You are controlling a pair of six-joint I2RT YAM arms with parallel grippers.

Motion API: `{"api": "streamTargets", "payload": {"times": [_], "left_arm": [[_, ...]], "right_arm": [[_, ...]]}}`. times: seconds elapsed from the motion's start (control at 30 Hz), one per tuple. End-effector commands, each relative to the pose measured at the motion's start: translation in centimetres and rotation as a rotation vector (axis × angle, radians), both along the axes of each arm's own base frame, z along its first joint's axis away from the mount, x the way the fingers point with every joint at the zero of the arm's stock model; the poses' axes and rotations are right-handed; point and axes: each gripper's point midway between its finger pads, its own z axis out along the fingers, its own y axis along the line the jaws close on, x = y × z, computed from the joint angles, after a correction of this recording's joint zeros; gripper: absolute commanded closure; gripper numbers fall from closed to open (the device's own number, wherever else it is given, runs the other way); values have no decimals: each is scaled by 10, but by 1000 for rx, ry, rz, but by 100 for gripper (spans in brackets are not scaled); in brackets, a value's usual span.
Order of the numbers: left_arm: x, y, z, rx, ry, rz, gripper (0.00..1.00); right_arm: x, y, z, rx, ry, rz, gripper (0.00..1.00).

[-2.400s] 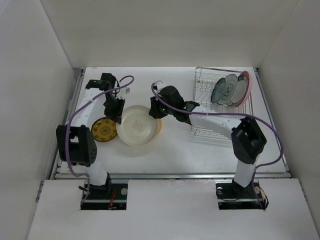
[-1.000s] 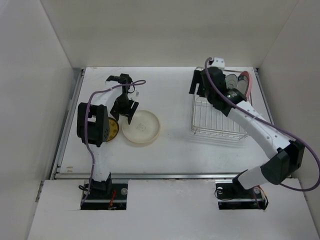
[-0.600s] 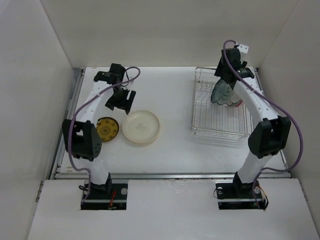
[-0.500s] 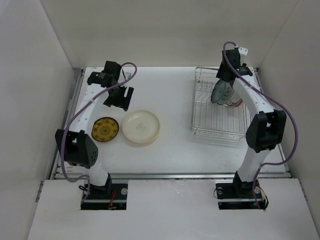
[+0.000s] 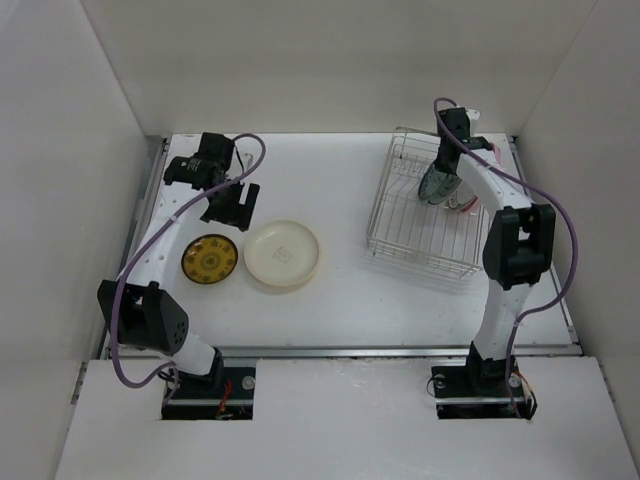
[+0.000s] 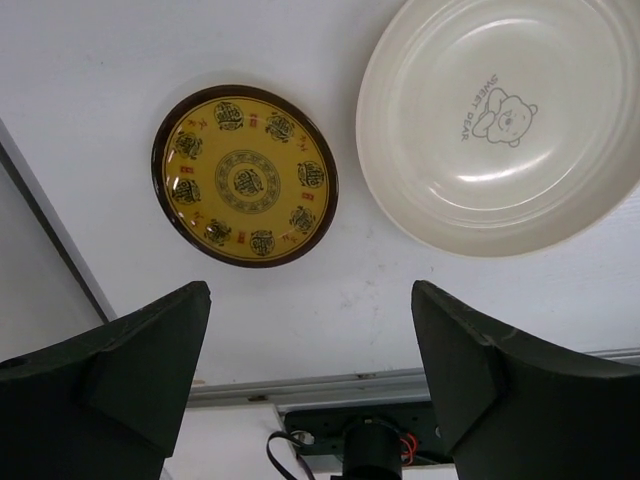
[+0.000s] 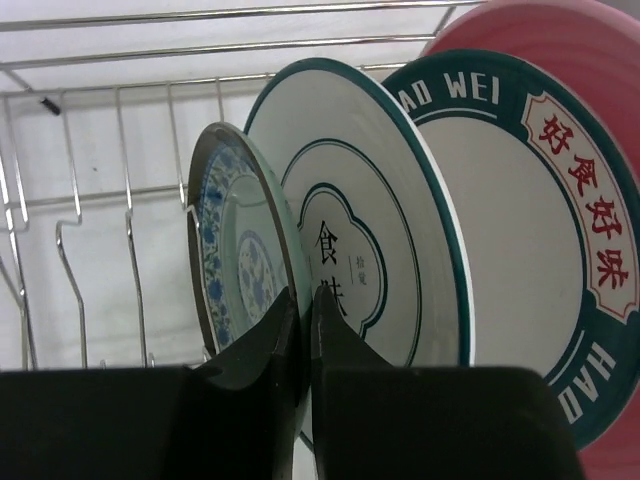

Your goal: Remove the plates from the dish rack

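The silver wire dish rack (image 5: 408, 228) sits skewed at the back right. Upright in it stand a small teal blue-patterned plate (image 7: 232, 262), a white plate with a thin teal rim (image 7: 370, 215), a white plate with a broad dark lettered rim (image 7: 520, 230) and a pink plate (image 7: 590, 45). My right gripper (image 7: 304, 335) is shut on the small teal plate's rim; from above, the right gripper (image 5: 440, 178) is over the rack's far end. A cream-yellow plate (image 5: 283, 254) lies flat on the table. My left gripper (image 5: 230, 205) hovers open behind it, holding nothing.
A yellow dish with a dark rim (image 5: 208, 260) lies left of the cream plate; it also shows below my left gripper as the yellow dish (image 6: 245, 175). White walls close in the table on three sides. A metal rail (image 5: 340, 351) runs along the near edge.
My right gripper has reached into the rack and shut on the small teal plate's rim; the rack has swung askew to the left. My left gripper let go of the cream plate, backed off and opened wider.
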Motion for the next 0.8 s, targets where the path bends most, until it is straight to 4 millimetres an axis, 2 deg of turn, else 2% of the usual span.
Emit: {"api": "streamTargets", "payload": {"times": [0.0, 0.1, 0.13, 0.23, 0.27, 0.37, 0.4, 0.43, 0.47, 0.5, 0.53, 0.57, 0.6, 0.63, 0.67, 0.7, 0.77], "left_arm": [[-11, 9, 14, 12, -46, 17, 19], [-15, 2, 16, -25, -37, -25, 18], [-17, -1, 15, -33, -25, -45, 17], [-22, -11, 17, -86, -17, -84, 10], [-23, -12, 17, -93, -15, -101, 9], [-26, -23, 19, -145, -7, -136, 8], [-27, -27, 20, -167, -4, -157, 8], [-27, -30, 20, -181, -1, -164, 8], [-29, -33, 23, -197, 0, -172, 8], [-29, -36, 23, -213, 1, -189, 8], [-31, -44, 25, -253, 7, -218, 8], [-31, -49, 29, -278, 0, -232, 8], [-34, -53, 33, -301, 2, -252, 8], [-37, -57, 33, -321, 12, -272, 7], [-39, -66, 39, -372, 9, -299, 6], [-41, -70, 43, -397, 12, -311, 6], [-44, -80, 50, -451, 7, -349, 6]], "right_arm": [[-1, -1, 50, 27, -146, -71, 100], [-20, -4, 101, -60, -234, -95, 100], [-31, -4, 126, -72, -276, -100, 100], [-50, -2, 170, -121, -354, -125, 100], [-63, -2, 188, -132, -381, -122, 100], [-80, 15, 215, -143, -434, -91, 100], [-84, 21, 212, -151, -418, -66, 100], [-85, 42, 210, -121, -417, 1, 100], [-88, 56, 198, -111, -387, 60, 100], [-92, 70, 204, -78, -417, 127, 100], [-95, 98, 200, -33, -425, 227, 100], [-99, 131, 171, 54, -378, 382, 100], [-109, 149, 175, 121, -410, 470, 100], [-107, 169, 183, 191, -478, 553, 100], [-120, 205, 179, 312, -477, 714, 100], [-129, 221, 161, 364, -451, 783, 100], [-139, 253, 167, 450, -499, 901, 100]]}}
